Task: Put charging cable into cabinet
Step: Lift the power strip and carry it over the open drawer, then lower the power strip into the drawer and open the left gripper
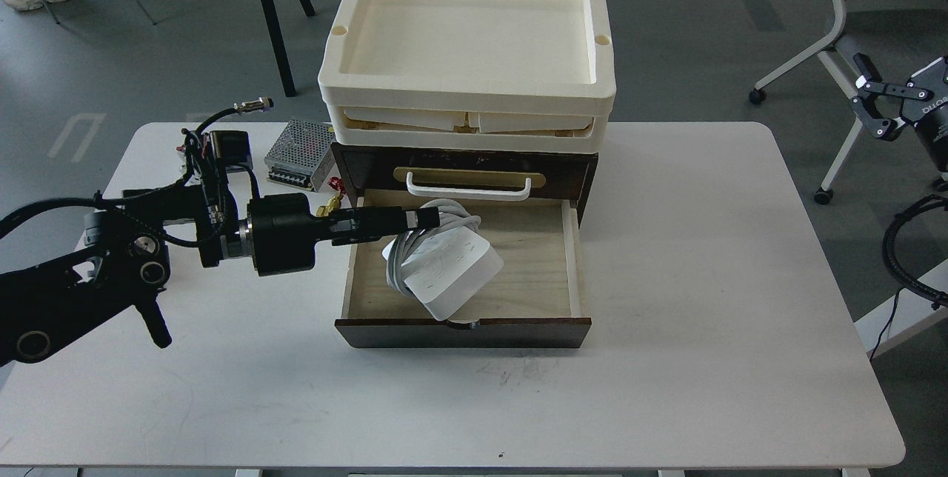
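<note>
White table (703, 314), open cabinet (459, 325) drawer, charging cable (444, 269) above it, its cord pinched by left end effector (428, 218).

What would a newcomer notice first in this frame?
The open cabinet drawer at table centre, with the white charging cable tilted over it, its cord bundle at the left end effector. Behind, cream trays stack atop the cabinet; the right end effector hangs far right.
</note>
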You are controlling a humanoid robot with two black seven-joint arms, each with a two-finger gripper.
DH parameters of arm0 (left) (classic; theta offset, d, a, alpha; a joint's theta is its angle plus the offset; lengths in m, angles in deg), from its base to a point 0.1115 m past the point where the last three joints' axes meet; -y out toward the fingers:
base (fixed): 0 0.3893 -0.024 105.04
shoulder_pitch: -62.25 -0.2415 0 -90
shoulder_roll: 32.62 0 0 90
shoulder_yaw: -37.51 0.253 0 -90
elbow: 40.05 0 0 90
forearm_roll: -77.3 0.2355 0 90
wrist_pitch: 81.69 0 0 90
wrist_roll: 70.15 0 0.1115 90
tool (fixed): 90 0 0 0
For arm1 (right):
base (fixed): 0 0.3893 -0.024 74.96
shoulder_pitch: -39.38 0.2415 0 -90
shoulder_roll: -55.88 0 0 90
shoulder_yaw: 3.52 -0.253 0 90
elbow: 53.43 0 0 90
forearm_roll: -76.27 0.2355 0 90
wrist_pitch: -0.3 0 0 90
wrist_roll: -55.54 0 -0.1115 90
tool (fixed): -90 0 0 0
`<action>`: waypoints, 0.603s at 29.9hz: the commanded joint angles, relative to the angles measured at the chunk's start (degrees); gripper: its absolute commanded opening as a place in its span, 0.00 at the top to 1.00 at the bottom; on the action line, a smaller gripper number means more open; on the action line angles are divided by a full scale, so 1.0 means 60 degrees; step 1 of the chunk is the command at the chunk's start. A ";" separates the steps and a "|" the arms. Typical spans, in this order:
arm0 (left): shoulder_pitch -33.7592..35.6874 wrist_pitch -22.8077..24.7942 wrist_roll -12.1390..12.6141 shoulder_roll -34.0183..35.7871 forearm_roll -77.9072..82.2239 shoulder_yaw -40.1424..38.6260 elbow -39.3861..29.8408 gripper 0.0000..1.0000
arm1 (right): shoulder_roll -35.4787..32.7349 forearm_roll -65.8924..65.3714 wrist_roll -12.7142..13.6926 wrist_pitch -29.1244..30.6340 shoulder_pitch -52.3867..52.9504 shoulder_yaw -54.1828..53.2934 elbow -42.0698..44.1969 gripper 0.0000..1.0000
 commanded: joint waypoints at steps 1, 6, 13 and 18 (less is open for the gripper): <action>-0.0006 -0.0001 -0.0002 -0.0657 0.0014 0.0017 0.1030 1.00 | -0.0003 0.0011 -0.0001 0.0000 -0.0065 -0.0010 -0.0012 0.00; -0.0035 -0.0001 -0.0002 -0.1419 0.0043 0.0032 0.2377 1.00 | -0.0003 0.0011 -0.0001 0.0000 -0.0080 -0.0010 0.0002 0.00; -0.0152 -0.0001 -0.0002 -0.2327 -0.0001 0.0134 0.3682 1.00 | -0.0003 0.0011 -0.0001 0.0000 -0.0080 -0.0010 0.0002 0.00; -0.0328 -0.0001 -0.0002 -0.2563 -0.0030 0.0090 0.3947 1.00 | -0.0003 0.0011 -0.0001 0.0000 -0.0080 -0.0010 0.0002 0.00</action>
